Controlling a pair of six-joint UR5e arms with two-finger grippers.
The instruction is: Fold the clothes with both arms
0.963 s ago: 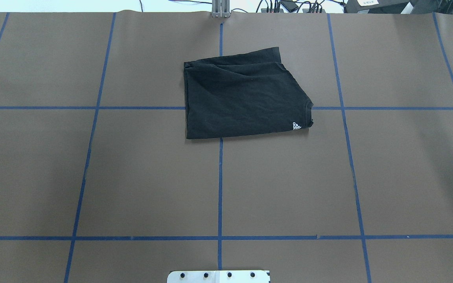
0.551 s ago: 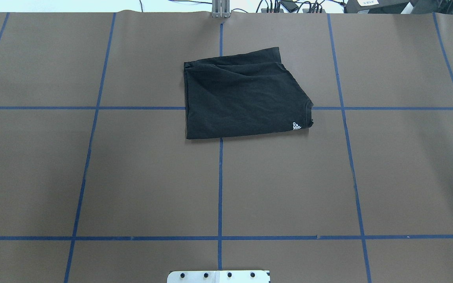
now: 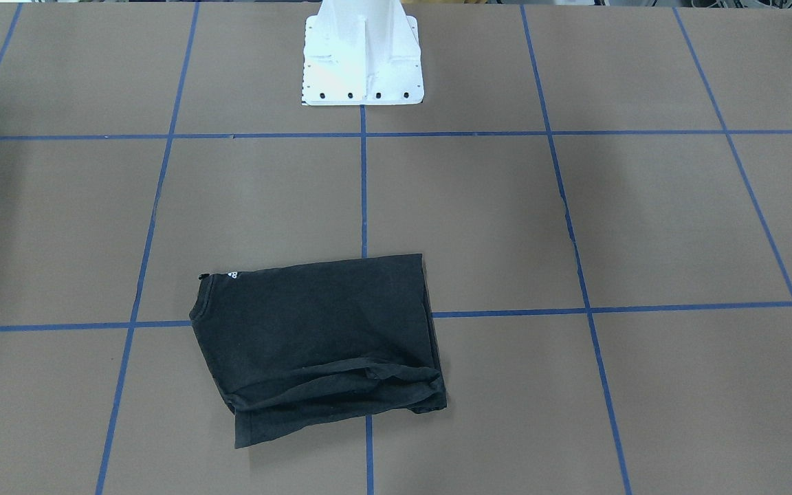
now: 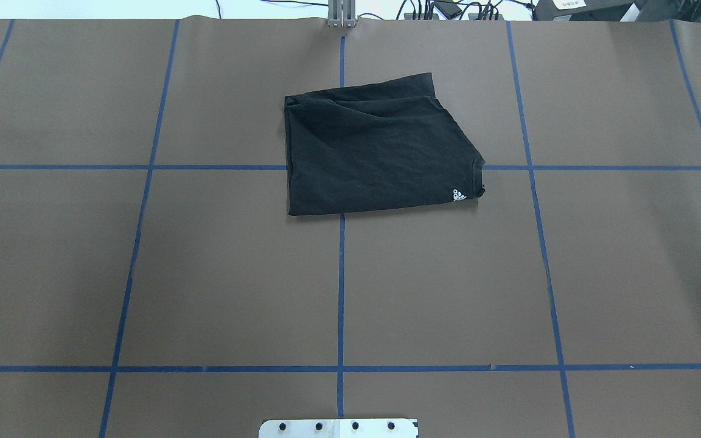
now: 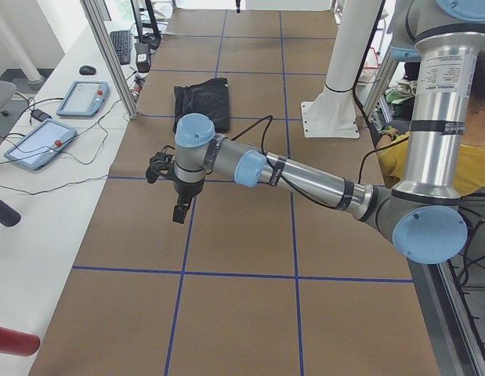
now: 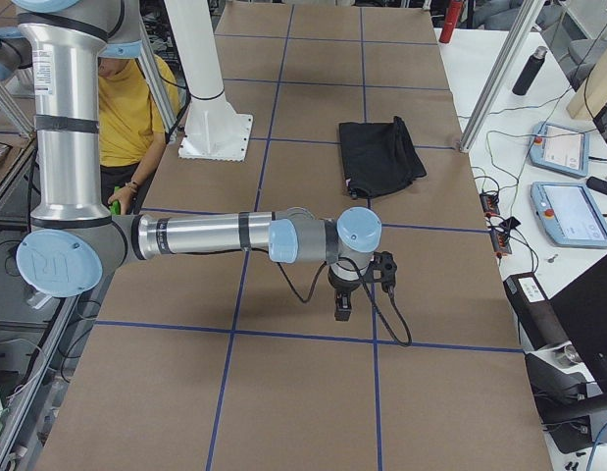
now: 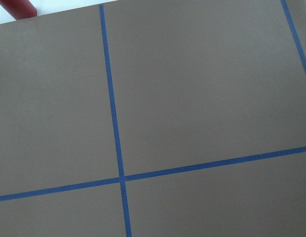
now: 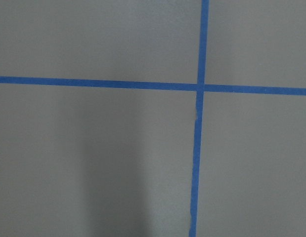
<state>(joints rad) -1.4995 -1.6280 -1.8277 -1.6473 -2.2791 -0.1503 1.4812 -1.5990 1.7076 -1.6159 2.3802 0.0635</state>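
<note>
Well apart from folded T-shirt [image 4: 375,158], left gripper [image 5: 179,211] and right gripper [image 6: 342,306]: opening indiscernible.

Brown table [image 4: 235,274] (blue tape grid [image 4: 340,292]); white bench [image 5: 30,258] with 2 tablets [image 5: 82,99].

The table [image 4: 83,274] is viewed from above and behind the robot by the overhead camera, the white base plate [image 4: 338,429] at the bottom edge. It is looked down on steeply from the opposite side by the front-facing camera, the plate at top. The black T-shirt [image 4: 375,152] is shared by these and by the 2 side views, aimed along the table from its ends. The table's surface and blue tape lines [image 7: 111,98] are shown, close up, by the 2 wrist cameras.
</note>
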